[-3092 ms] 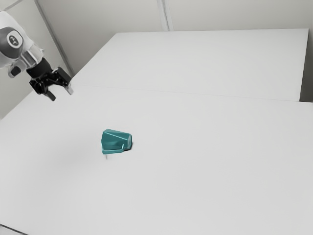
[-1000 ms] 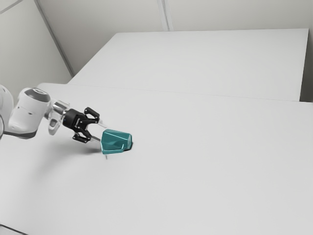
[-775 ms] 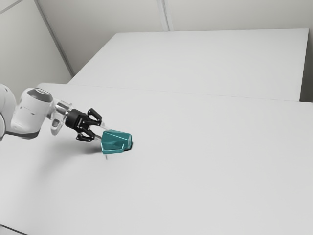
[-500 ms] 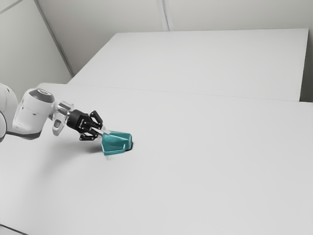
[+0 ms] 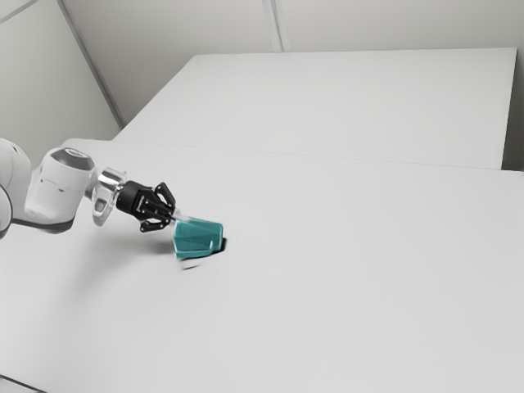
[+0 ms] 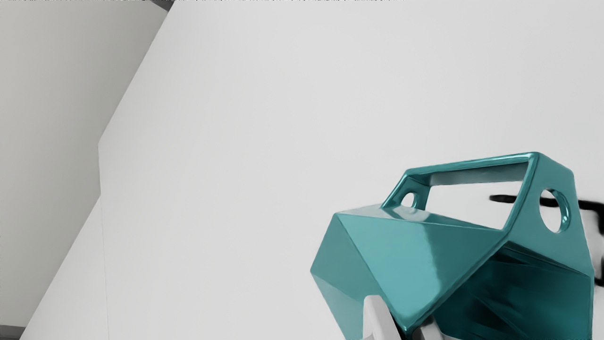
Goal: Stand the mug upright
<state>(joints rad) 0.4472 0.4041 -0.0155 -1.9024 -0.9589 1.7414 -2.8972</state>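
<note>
The teal faceted mug (image 5: 199,239) lies on its side, with its open end toward the arm and its base toward the exterior view's right. My gripper (image 5: 179,217) reaches its upper rim from the exterior view's left. In the wrist view the mug (image 6: 401,250) shows its handle loop and dark hollow. There the gripper (image 6: 405,327) is shut on the wall at the rim, one finger outside and one inside the mouth. Thin dark shadow shows below the mug, apart from its lower edge, so it looks slightly raised.
The white tabletop (image 5: 352,278) spreads around the mug, and a faint seam crosses it farther back. Pale walls (image 5: 393,24) stand behind the table's far edge. The arm comes in low from the exterior view's left.
My gripper has come down from the upper left to the mug, and its fingers have closed on the rim. The mug has shifted slightly toward the exterior view's right, its shadow now separate below.
</note>
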